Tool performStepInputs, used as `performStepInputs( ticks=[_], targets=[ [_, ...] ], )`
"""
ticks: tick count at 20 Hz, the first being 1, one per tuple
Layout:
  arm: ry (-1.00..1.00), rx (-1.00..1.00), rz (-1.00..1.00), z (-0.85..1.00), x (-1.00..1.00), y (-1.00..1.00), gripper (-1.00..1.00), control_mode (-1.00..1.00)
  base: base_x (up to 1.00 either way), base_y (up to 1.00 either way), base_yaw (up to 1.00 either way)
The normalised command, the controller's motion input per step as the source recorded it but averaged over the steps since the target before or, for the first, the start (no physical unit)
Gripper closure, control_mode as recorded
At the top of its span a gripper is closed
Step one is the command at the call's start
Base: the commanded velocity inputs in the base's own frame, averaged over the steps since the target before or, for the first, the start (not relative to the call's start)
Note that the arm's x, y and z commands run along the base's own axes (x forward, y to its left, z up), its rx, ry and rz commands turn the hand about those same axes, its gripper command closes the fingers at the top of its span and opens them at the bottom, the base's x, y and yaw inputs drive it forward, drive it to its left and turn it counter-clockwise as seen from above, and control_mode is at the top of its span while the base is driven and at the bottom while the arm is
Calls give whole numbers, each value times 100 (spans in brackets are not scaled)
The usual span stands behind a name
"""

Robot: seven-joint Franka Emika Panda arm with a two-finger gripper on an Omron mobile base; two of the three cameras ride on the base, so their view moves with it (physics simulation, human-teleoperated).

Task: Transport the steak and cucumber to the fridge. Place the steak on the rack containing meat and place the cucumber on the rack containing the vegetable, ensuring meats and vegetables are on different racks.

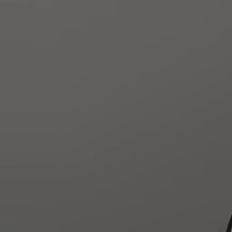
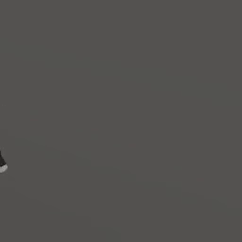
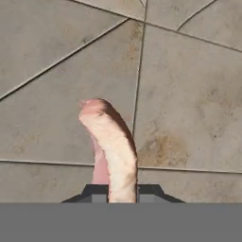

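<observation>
Gripper sits clamped on the steak, which sticks up edge-on between its tips, pale rim facing out, over tan floor tiles. No readable writing anywhere.

Grey-brown stone-tiled floor with thin dark grout lines crossing at angles.

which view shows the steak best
The hand view: the steak stands edge-on between the shut gripper fingers, above a tiled floor. The left and right base views give plain grey surface, nothing of the steak.
</observation>
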Motion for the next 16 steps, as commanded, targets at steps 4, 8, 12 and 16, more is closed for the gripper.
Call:
performStepInputs(
  ticks=[4, 8, 12, 16],
  targets=[
    [0, 0, 0, 0, 0, 0, 100, 100, 67, 100, -15],
    [0, 0, 0, 0, 0, 0, 100, 100, 69, 100, -18],
    [0, 0, 0, 0, 0, 0, 100, 100, 69, 100, -19],
    [0, 0, 0, 0, 0, 0, 100, 100, 71, 100, -21]
  ],
)
